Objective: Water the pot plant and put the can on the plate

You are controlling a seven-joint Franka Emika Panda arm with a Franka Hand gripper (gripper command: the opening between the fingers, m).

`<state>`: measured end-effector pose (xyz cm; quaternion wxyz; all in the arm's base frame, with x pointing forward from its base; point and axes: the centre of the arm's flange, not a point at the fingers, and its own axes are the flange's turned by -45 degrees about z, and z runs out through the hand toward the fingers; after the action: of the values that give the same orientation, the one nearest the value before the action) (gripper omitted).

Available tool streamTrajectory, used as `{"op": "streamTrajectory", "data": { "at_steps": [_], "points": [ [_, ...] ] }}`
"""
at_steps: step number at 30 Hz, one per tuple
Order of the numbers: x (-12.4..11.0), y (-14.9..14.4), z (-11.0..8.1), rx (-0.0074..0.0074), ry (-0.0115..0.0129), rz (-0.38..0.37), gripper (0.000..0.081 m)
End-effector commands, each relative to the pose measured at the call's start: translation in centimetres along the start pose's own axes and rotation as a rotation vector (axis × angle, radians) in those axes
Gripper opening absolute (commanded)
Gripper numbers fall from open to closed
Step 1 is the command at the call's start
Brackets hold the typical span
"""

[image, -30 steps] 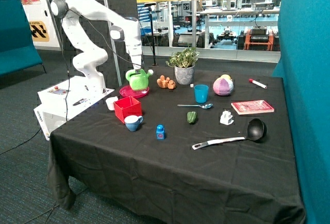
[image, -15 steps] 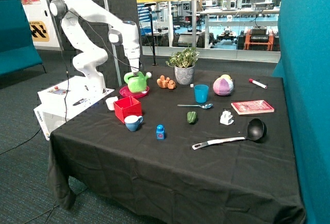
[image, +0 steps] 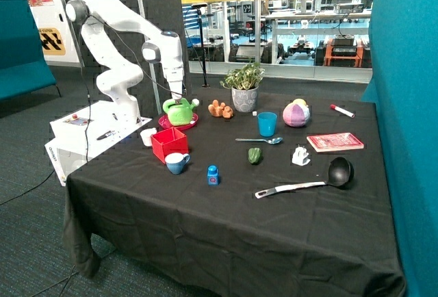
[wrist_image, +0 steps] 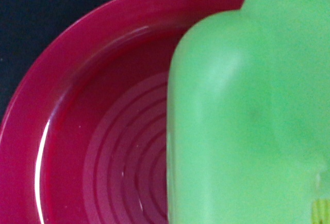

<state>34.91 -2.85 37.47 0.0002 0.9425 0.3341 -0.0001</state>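
Observation:
The light-green watering can (image: 179, 113) sits low on the magenta-pink plate (image: 164, 121) at the far corner of the table by the robot base, its spout toward the pot plant. My gripper (image: 179, 98) comes down onto the can's handle and is shut on it. In the wrist view the can (wrist_image: 247, 121) fills one side, close over the plate's ringed inside (wrist_image: 93, 131). The pot plant (image: 244, 88), leafy green and white in a grey pot, stands a short way beyond the can's spout.
A red square box (image: 169, 144) and a blue-and-white mug (image: 176, 163) stand just in front of the plate. An orange object (image: 220, 109) lies between plate and plant. A blue cup (image: 267, 124), spoon (image: 259, 140), ball (image: 296, 113), ladle (image: 308, 182) and red book (image: 335, 141) lie further along.
My gripper has come down and a little toward the robot base with the can in it. The can has sunk from above the plate onto it.

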Motion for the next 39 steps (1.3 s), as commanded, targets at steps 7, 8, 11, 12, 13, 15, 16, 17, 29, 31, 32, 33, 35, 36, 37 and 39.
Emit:
{"op": "streamTrajectory", "data": {
  "at_steps": [7,8,11,12,13,15,16,17,29,31,32,33,35,36,37,39],
  "points": [
    [0.1,0.0,0.1,0.0004,0.0004,-0.005,0.0257],
    [0.1,0.0,0.1,0.0004,0.0004,-0.006,0.0357],
    [0.2,0.0,0.1,0.0004,0.0004,-0.007,0.054],
    [0.2,0.0,0.1,0.0004,0.0004,-0.007,0.0601],
    [0.3,0.0,0.1,0.0004,0.0004,-0.008,0.0656],
    [0.3,0.0,0.1,0.0004,0.0004,-0.008,0.0695],
    [0.4,0.0,0.1,0.0004,0.0004,-0.009,0.0733],
    [0.5,0.0,0.1,0.0004,0.0004,-0.01,0.0757],
    [0.6,-0.2,0.1,0.0004,0.0004,-0.015,0.0805],
    [0.6,-0.3,0.1,0.0004,0.0004,-0.017,0.0807],
    [0.6,-0.3,0.1,0.0004,0.0004,-0.018,0.0808],
    [0.6,-0.3,0.0,0.0004,0.0004,-0.02,0.0808],
    [0.7,-0.3,-0.1,0.0004,0.0004,-0.019,0.0802],
    [0.7,-0.2,-0.2,0.0004,0.0004,-0.022,0.0805],
    [0.8,-0.2,-0.4,0.0004,0.0004,-0.023,0.0807],
    [1.0,-0.1,-0.8,0.0004,0.0004,-0.025,0.0808]
  ]
}}
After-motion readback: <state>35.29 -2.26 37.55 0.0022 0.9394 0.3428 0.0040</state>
